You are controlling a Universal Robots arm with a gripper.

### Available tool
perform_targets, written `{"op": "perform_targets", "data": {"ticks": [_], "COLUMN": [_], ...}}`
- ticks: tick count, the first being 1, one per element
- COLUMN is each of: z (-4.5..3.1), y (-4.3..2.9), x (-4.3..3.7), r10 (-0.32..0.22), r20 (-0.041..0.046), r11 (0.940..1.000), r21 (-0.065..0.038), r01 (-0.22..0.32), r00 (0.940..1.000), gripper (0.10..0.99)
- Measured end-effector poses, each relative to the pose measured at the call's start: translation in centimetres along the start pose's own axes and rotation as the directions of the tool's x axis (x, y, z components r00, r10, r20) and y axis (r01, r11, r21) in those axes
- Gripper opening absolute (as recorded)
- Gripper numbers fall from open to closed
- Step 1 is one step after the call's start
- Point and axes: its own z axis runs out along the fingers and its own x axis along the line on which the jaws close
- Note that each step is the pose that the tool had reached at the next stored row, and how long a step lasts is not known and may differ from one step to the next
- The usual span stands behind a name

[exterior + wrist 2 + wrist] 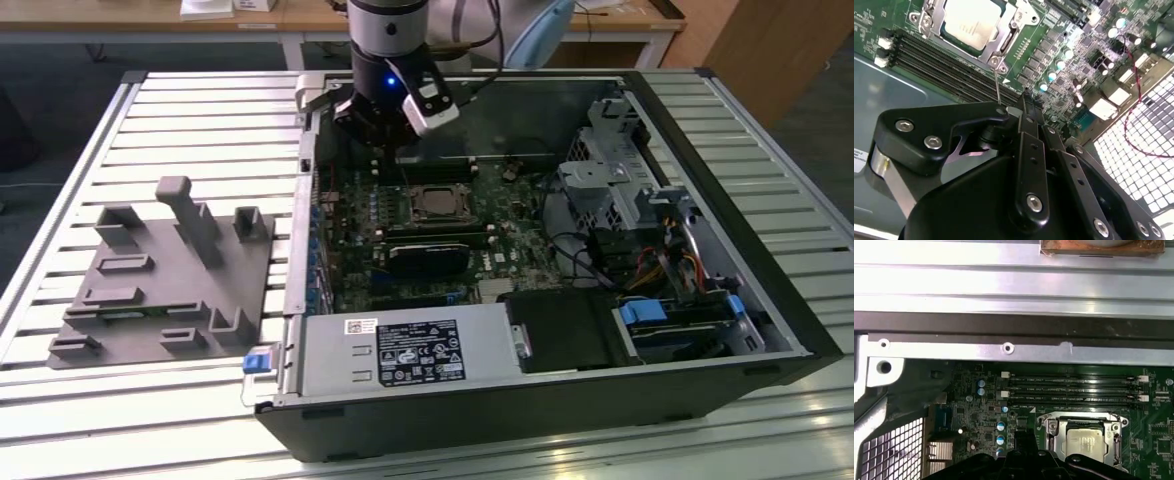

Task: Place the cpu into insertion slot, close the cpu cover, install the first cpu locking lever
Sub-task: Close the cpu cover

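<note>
small flat square cpu with dull silver-grey metal top (pixel 971 22) is seated in the square dark-rimmed insertion slot (pixel 951 35) on the green printed motherboard (pixel 1064 30); thin silvery stamped-metal cpu cover frame (pixel 1015 27) is laid flat around the chip, whose top is seen through the square cut-out; same chip is seen in the first wrist view (pixel 1085 442) and in the exterior view (pixel 434 203), near the board's middle; black jointed metal gripper (pixel 1016 102) is held low over the board, just beside the socket and above the long narrow black memory slots (pixel 944 65); its fingers are seen drawn together into one narrow tip; a thin bare steel wire locking lever (pixel 997 85) is seen running from the cover's screwed corner up to that tip; whether it is pinched cannot be told; in the exterior view the open black sheet-steel computer case (pixel 747 200) is laid on a ribbed aluminium table (pixel 200 110), with a grey blocky plastic fixture (pixel 160 270) to the exterior view's left
</note>
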Motion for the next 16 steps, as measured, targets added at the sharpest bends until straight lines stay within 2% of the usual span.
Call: {"op": "perform_targets", "data": {"ticks": [16], "z": [0.39], "y": [1.21], "x": [0.01], "r10": [0.000], "r20": [0.0000], "r11": [1.0000], "r21": [0.000], "r01": [0.000], "r00": [1.0000], "gripper": [0.106]}}
